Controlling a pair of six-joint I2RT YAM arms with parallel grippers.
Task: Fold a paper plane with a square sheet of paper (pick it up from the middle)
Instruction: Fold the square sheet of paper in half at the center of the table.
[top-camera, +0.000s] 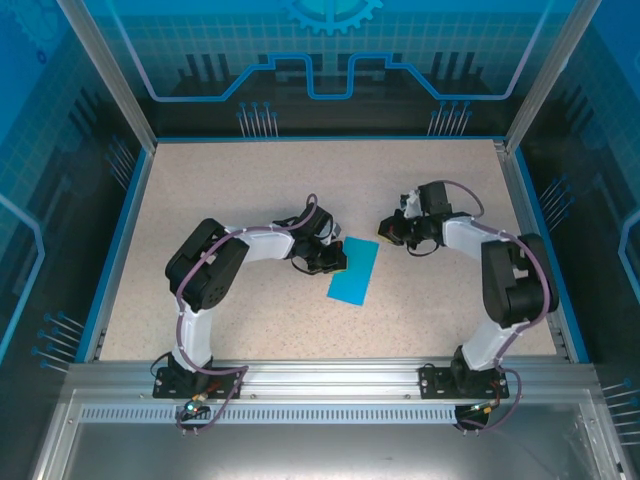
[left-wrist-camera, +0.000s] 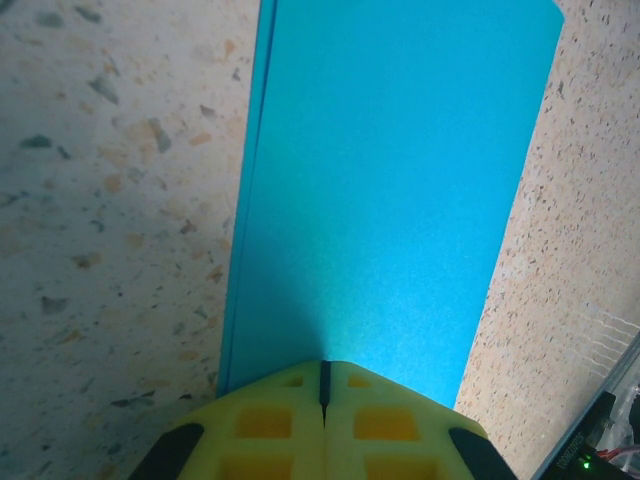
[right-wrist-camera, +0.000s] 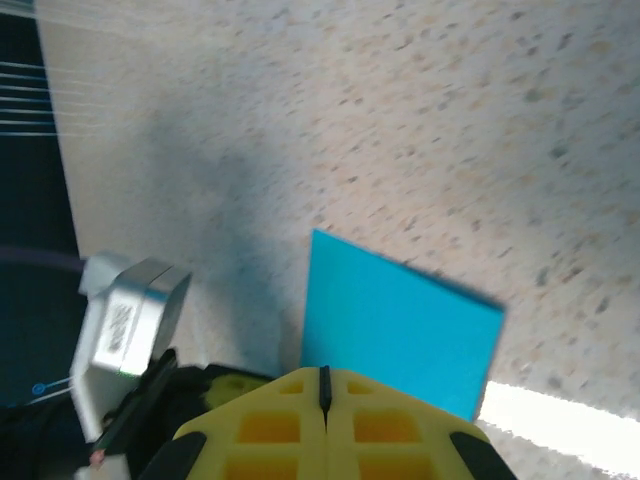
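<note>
So the thin teal-blue square sheet of paper (top-camera: 354, 271) lies flat about mid-way across the speckled beige surface (top-camera: 200, 180). To me it looks folded in half already. It reads as a long rectangle, and one long side shows a doubled edge in the left wrist view.

Your left claw (left-wrist-camera: 323, 372) is pressed together with nothing visibly between the jaws. The tips are right at the paper's edge, but I can't tell if they're actually bearing down on it. Your right claw (right-wrist-camera: 323, 378) is pressed together too, empty, just off the far corner of the sheet.

My guess is you're on the creasing step. If so:
- keep the closed left tips still to pin the sheet, light pressure, so the thin sheet doesn't skate
- run the right claw down the sheet's right long edge to crease it
- check the two layers line up before sharpening the crease, since a skewed fold ruins the dart later

Containers: nothing to report, the paper lies straight on the surface.
</note>
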